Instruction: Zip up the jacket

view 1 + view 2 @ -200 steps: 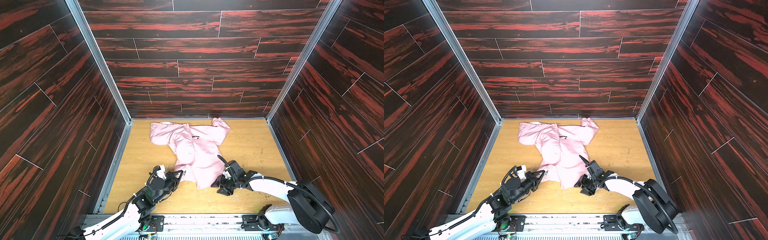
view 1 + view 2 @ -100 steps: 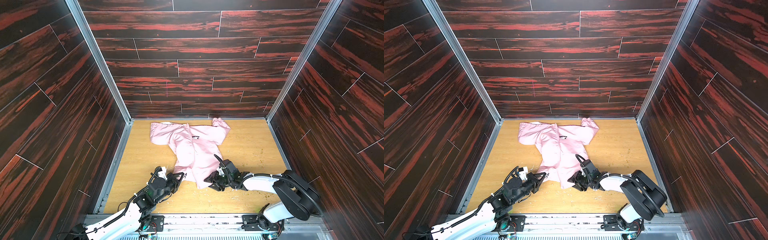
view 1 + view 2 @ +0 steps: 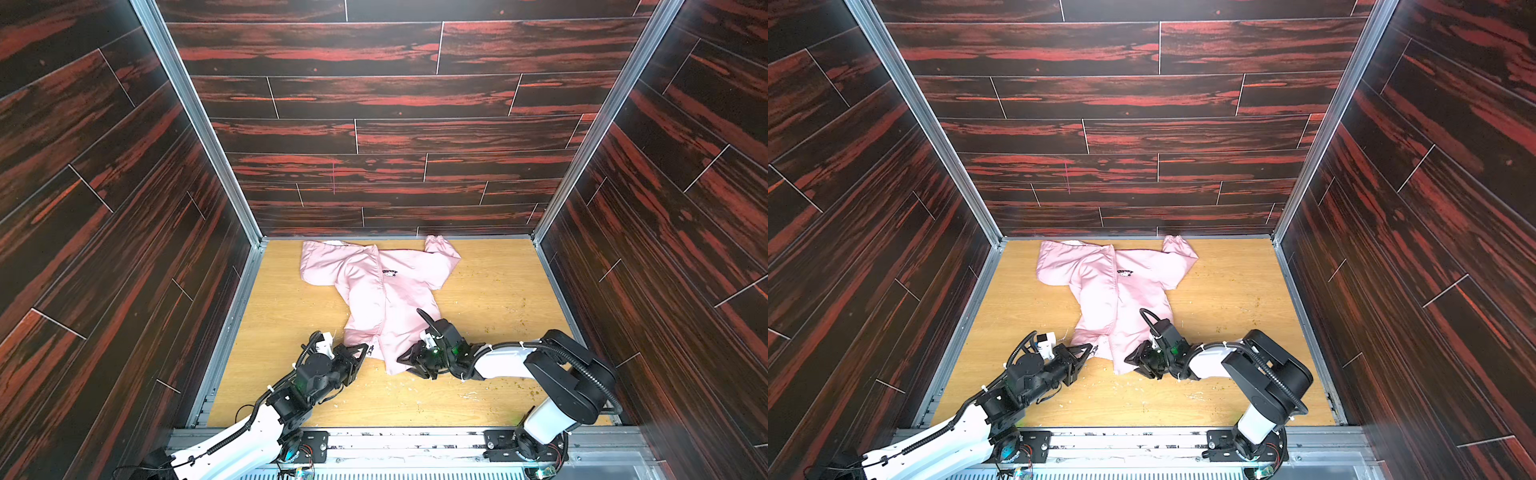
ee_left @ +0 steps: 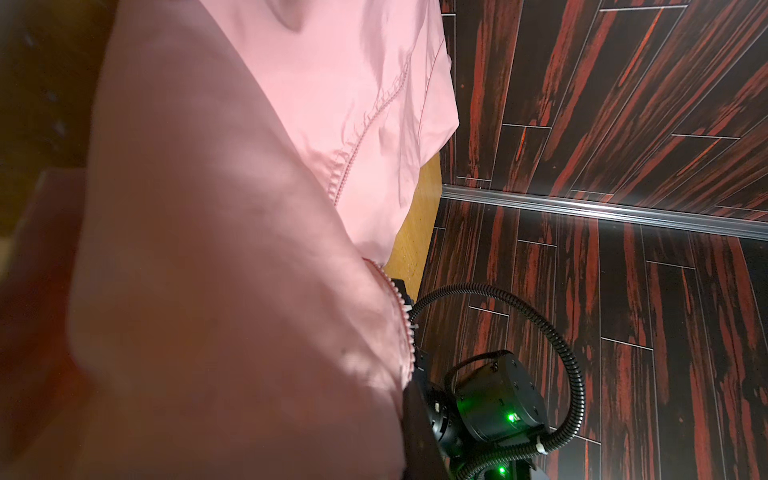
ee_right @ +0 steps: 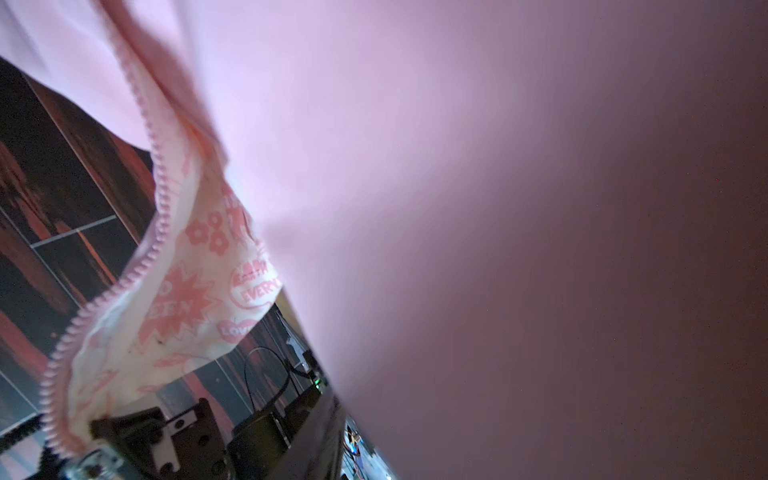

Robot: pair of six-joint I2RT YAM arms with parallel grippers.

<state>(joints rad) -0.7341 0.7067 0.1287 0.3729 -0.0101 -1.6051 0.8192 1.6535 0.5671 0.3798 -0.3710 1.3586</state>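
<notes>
The right end effector (image 3: 409, 365) has shifted toward the left end effector (image 3: 362, 350) along the hem of the jacket (image 3: 388, 291), which lies on the worktop (image 3: 498, 299). The right one's grip state cannot be determined. The left one is clenched on the hem. Align both zipper ends before engaging.

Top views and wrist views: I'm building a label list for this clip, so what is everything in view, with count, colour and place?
jacket: 1, light pink, lying on the tabletop, top end at the far edge, hem nearest the robot
emblem: 1, dark, on the jacket's chest
lining: 1, pale with pink print, inside the lifted hem corner
tabletop: 1, light wood, floor of the cell
walls: 3, dark red-streaked panels, left, back and right
left tool: 1, black, shut on the jacket's hem corner
right tool: 1, black, at the hem's other side; open or shut unclear
</notes>
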